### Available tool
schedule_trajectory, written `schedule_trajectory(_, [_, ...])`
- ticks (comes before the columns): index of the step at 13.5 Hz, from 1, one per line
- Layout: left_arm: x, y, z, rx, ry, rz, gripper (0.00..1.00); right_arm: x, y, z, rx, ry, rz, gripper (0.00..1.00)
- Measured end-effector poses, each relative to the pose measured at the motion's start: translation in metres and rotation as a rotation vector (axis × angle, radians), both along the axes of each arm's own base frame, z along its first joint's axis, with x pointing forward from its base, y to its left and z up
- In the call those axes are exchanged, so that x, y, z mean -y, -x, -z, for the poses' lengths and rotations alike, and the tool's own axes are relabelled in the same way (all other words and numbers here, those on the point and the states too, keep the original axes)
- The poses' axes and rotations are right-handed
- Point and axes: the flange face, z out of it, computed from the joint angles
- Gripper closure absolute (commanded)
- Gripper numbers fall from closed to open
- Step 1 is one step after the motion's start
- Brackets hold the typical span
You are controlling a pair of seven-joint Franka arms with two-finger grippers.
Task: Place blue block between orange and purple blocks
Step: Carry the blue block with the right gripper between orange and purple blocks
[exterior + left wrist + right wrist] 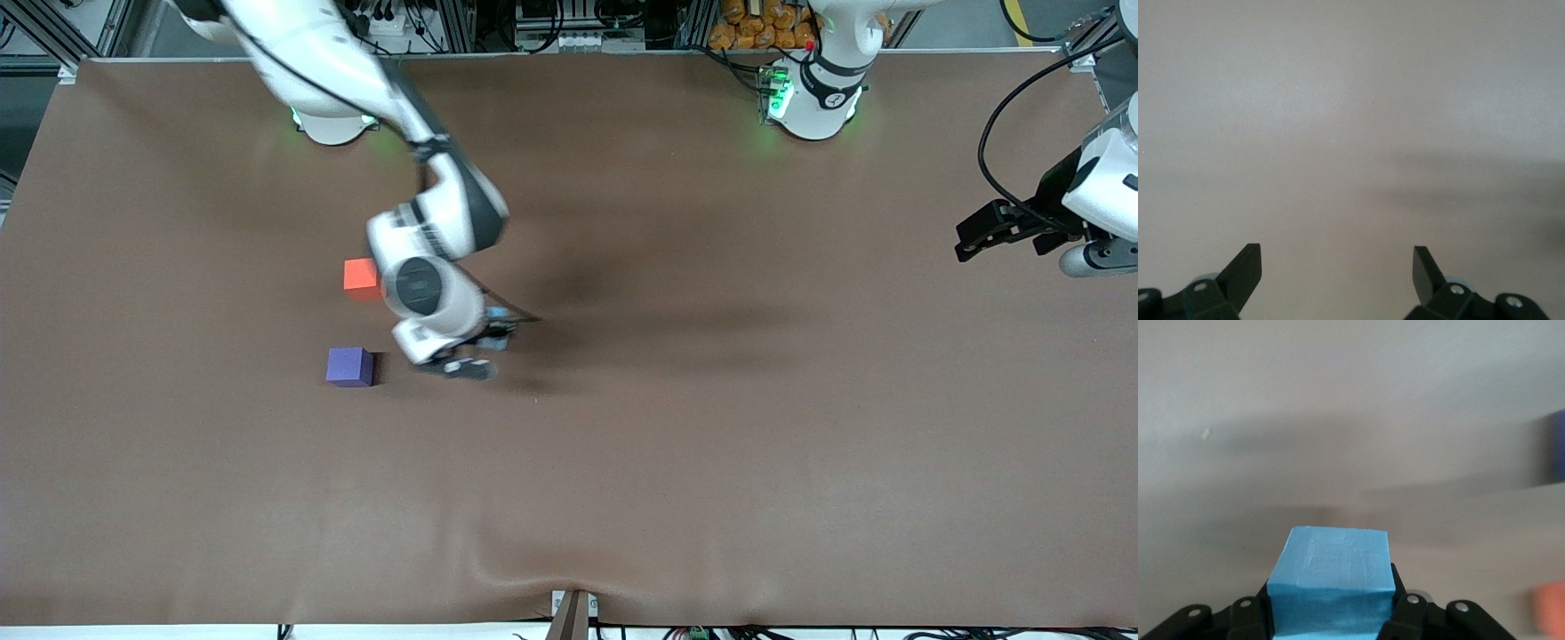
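A light blue block (pixel 1331 577) sits between the fingers of my right gripper (pixel 1331 603), which is shut on it. That gripper (pixel 476 351) hangs low over the table, beside the orange block (pixel 360 275) and the purple block (pixel 348 366), a little toward the left arm's end. The orange block lies farther from the front camera than the purple one, with a gap between them. In the right wrist view both show at the edge: the purple block (pixel 1557 447) and the orange block (pixel 1550 607). My left gripper (pixel 973 236) waits open at its own end of the table, with only cloth under its fingers (pixel 1245 270).
A brown cloth (pixel 711 427) covers the whole table, with a slight wrinkle near its front edge (pixel 498 560). The right arm's wrist (pixel 427 284) partly overlaps the orange block in the front view.
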Motion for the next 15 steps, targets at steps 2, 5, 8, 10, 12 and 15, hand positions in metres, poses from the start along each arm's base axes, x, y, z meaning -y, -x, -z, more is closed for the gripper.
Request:
schedule_trajectory(2, [0.001, 0.000, 0.000, 0.000, 0.000, 0.001, 0.00, 0.097, -0.021, -0.041, -0.040, -0.039, -0.043, 0.92])
schedule_trajectory(5, [0.002, 0.000, 0.001, 0.000, 0.000, 0.003, 0.00, 0.190, -0.007, -0.033, -0.094, -0.057, -0.084, 0.90])
schedule_trajectory(8, [0.002, 0.000, 0.001, -0.001, 0.000, 0.004, 0.00, 0.217, 0.013, 0.014, -0.129, -0.051, -0.167, 0.90])
schedule_trajectory(10, [0.002, 0.000, 0.001, -0.001, 0.000, 0.004, 0.00, 0.216, 0.022, 0.034, -0.104, -0.049, -0.191, 0.90])
schedule_trajectory(12, [0.002, 0.000, 0.001, 0.000, 0.000, 0.004, 0.00, 0.210, 0.029, 0.050, -0.102, -0.045, -0.209, 0.89])
schedule_trajectory(15, [0.002, 0.000, 0.001, 0.002, 0.000, 0.004, 0.00, 0.197, 0.032, 0.064, -0.109, -0.043, -0.238, 0.89])
